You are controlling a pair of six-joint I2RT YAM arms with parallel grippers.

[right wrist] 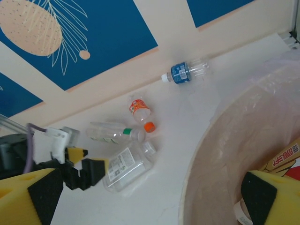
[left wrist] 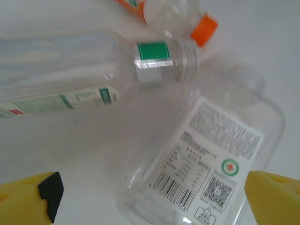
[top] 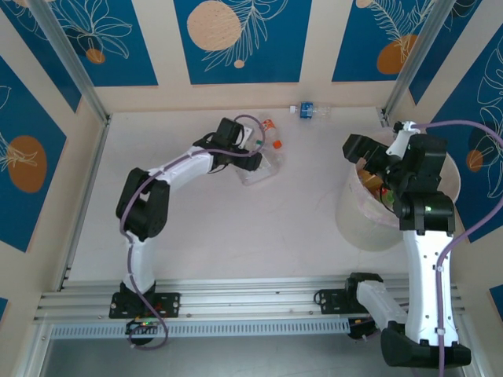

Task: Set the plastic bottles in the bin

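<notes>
Three plastic bottles lie clustered at the back middle of the table. One is a flat clear bottle with a white label (top: 261,168) (left wrist: 211,159) (right wrist: 126,164). One has a green neck band (left wrist: 93,65) (right wrist: 110,133). One has an orange cap (top: 269,126) (left wrist: 205,29) (right wrist: 139,108). My left gripper (top: 251,155) (left wrist: 157,206) stands open just short of the flat bottle's base, not touching it. A blue-labelled bottle (top: 308,110) (right wrist: 183,72) lies alone by the back wall. My right gripper (top: 369,161) (right wrist: 150,201) hangs open and empty over the bin's (top: 361,220) (right wrist: 197,159) left rim.
The bin stands at the right, lined with a thin bag, and a red-labelled piece (right wrist: 288,157) shows inside it. The back wall lies close behind the bottles. A metal rail (top: 236,302) crosses the near edge.
</notes>
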